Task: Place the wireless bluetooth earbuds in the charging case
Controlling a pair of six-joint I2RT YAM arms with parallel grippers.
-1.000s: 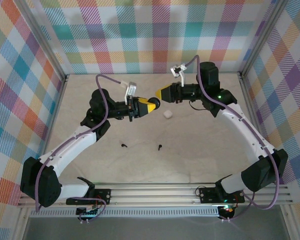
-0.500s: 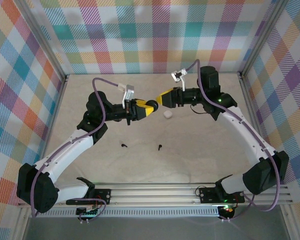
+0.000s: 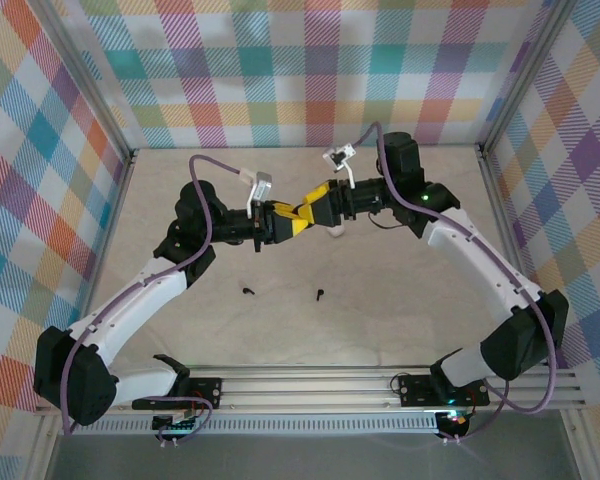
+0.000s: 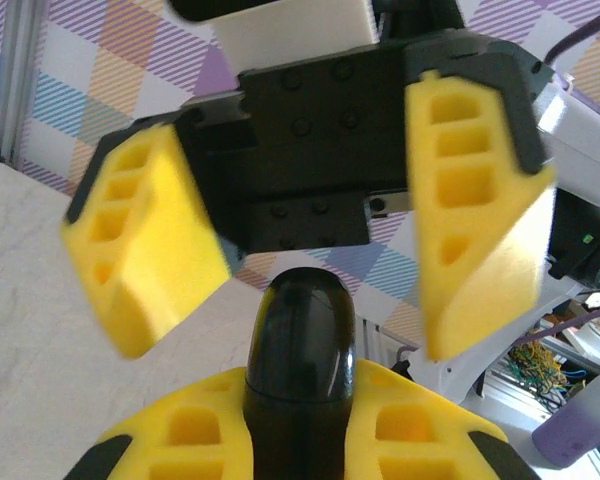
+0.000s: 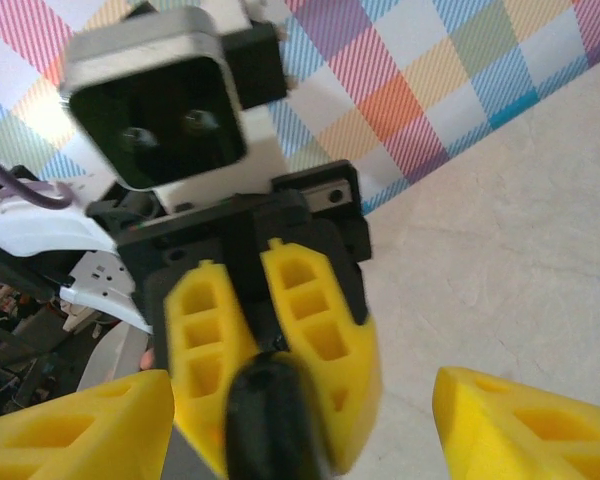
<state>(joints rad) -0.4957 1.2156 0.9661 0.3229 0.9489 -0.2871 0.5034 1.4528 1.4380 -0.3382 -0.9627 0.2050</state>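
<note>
Earbuds in sight number two, both black: the left black earbud (image 3: 248, 291) and the right black earbud (image 3: 319, 295) lie loose on the table (image 3: 410, 300), near each other and well short of the arms' tips. Cases number two. A black charging case (image 4: 300, 340) is pinched tight in the left gripper (image 4: 300, 400), and a white case (image 3: 336, 231) sits partly covered by the right gripper (image 5: 300, 400). That pincer's yellow fingers (image 4: 475, 210) stand wide on either side of the black case, gripping nothing. Whether the black case's lid is open cannot be made out. Bare tabletop runs from the earbuds to the near rail (image 3: 320, 385).
</note>
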